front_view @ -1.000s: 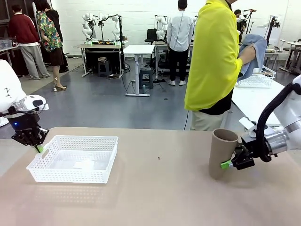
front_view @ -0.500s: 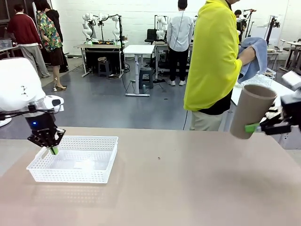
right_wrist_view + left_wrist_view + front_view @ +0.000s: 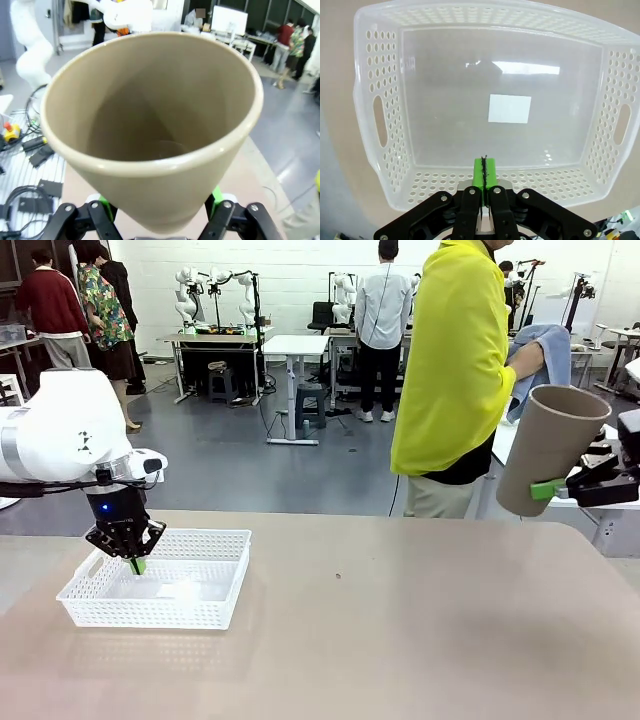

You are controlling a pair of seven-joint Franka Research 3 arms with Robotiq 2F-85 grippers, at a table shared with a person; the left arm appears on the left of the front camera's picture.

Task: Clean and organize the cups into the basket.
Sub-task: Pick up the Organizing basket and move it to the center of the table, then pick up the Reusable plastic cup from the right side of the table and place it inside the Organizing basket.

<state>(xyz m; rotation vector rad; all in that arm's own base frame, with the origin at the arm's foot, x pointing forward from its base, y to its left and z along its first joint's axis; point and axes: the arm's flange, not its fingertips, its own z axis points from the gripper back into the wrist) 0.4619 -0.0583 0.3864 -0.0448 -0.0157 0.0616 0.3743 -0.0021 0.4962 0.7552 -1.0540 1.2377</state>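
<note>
Far left, the left gripper (image 3: 136,562), pinched shut and empty, hangs over the basket (image 3: 205,612); dropping lower could shove it. Far right, the right gripper (image 3: 548,490) clamps a tilted brown cup (image 3: 545,440) aloft beside the person (image 3: 455,360); swinging might strike them.

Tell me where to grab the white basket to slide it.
Probably a short end wall of the basket, at the handle cut-out, coming straight down from above. It sits flat and open-topped; its thin wall with flared rim would fit between two fingers, while the body looks too wide to span.
</note>
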